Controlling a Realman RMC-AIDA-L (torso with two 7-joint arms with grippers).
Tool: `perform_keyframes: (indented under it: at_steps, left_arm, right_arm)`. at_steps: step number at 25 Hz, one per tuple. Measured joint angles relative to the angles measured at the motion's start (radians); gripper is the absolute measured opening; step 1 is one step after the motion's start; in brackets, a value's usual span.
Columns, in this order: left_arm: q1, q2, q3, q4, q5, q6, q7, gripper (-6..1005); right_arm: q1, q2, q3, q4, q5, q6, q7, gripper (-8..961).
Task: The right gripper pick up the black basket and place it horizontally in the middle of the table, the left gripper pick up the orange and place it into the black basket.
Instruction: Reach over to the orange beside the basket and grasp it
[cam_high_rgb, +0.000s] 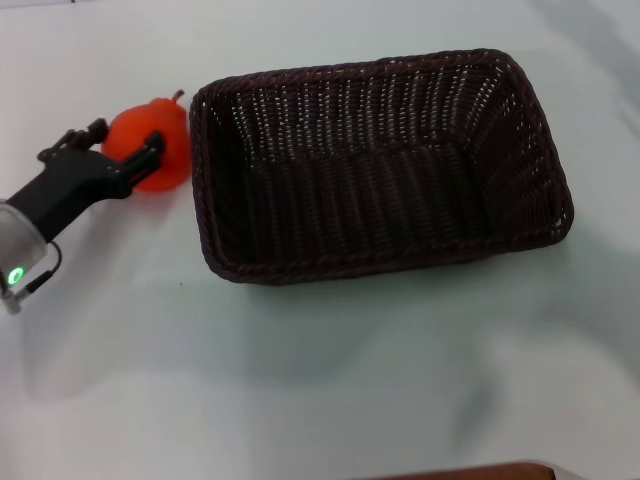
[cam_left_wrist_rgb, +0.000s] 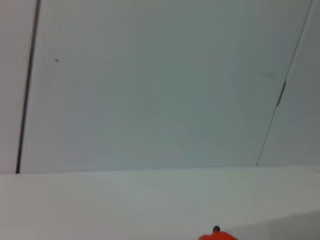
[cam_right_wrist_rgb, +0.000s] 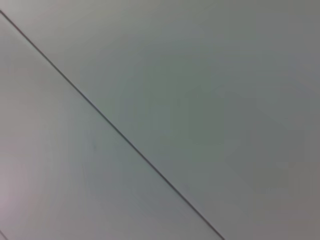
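The black basket lies lengthwise across the middle of the table, open side up and empty. The orange is just off the basket's left end, its stem pointing away from me. My left gripper reaches in from the left with one finger on each side of the orange and is open. I cannot tell whether the orange is off the table. In the left wrist view only the top of the orange shows at the edge. My right gripper is out of view.
The grey-white left arm with its green light sits at the left edge. A brown edge shows at the bottom of the head view. The right wrist view shows only a pale surface with a dark seam.
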Motion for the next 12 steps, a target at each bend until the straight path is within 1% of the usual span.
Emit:
perform_keyframes:
  at_steps: [3, 5, 7, 10, 12]
  left_arm:
    - [-0.011, -0.002, 0.001, -0.004, 0.031, 0.020, -0.008, 790]
    - [-0.017, 0.004, 0.001, -0.001, 0.037, 0.033, -0.045, 773]
    - [-0.017, 0.012, -0.002, -0.001, 0.038, 0.043, -0.093, 695]
    - [-0.007, 0.015, -0.006, -0.006, 0.038, 0.044, -0.115, 579]
    - [0.000, 0.015, -0.008, -0.010, 0.036, 0.037, -0.117, 543]
  right_arm:
    - [-0.002, 0.003, 0.018, 0.027, 0.025, 0.004, -0.045, 605]
    - [-0.008, 0.006, 0.033, 0.039, 0.044, 0.008, -0.090, 604]
    - [-0.014, 0.007, 0.045, 0.067, 0.066, 0.013, -0.144, 604]
    - [-0.019, 0.003, 0.070, 0.118, 0.087, 0.021, -0.211, 603]
    - [-0.019, 0.003, 0.091, 0.142, 0.090, 0.019, -0.235, 602]
